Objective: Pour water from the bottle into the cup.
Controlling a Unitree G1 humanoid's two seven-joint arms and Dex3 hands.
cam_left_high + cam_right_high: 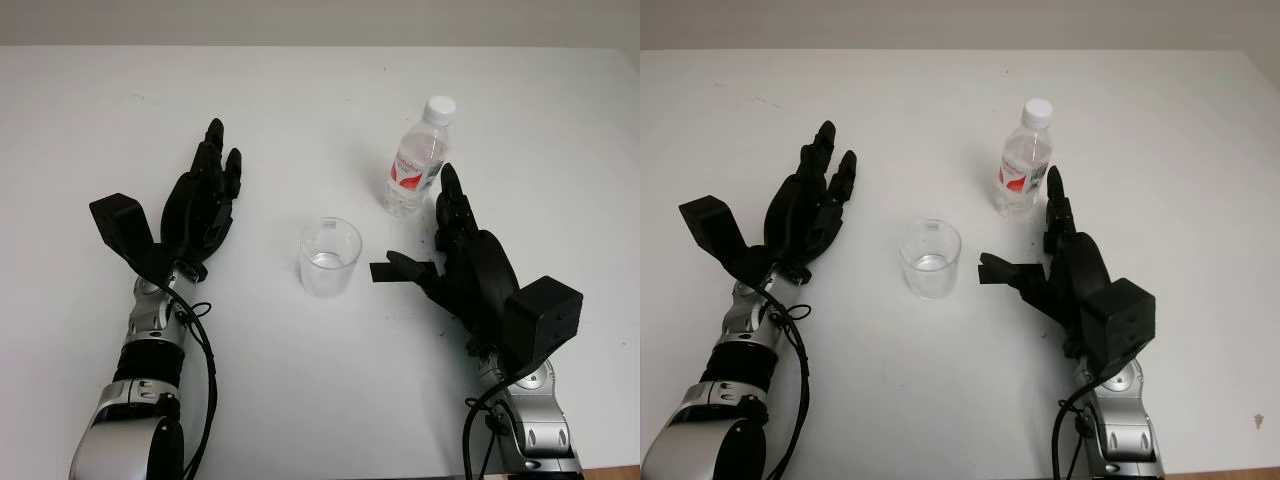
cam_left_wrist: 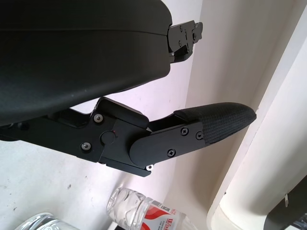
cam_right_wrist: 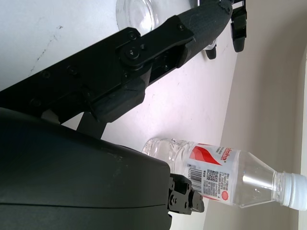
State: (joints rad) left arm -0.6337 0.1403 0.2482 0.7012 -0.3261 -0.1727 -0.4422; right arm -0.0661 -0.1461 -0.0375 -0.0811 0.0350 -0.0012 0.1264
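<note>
The fingers (image 1: 450,205) of the right hand (image 1: 470,265) were spread and held nothing; the capped bottle (image 1: 415,165) stood upright just beyond them, the cup (image 1: 330,256) beside the thumb. Close squarely around the bottle's labelled middle. The left hand (image 1: 200,205) was open beside the cup.

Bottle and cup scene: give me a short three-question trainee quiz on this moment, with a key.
1. True or false: the bottle stands upright with its white cap on.
2. Which robot hand is nearer the bottle: (a) the left robot hand, (b) the right robot hand?
3. Fill in: the clear cup stands on the white table between the two ____.

Key:
1. True.
2. (b): it is open just in front of the bottle, not grasping it. The left robot hand is open on the other side of the cup.
3. Robot hands.
</note>
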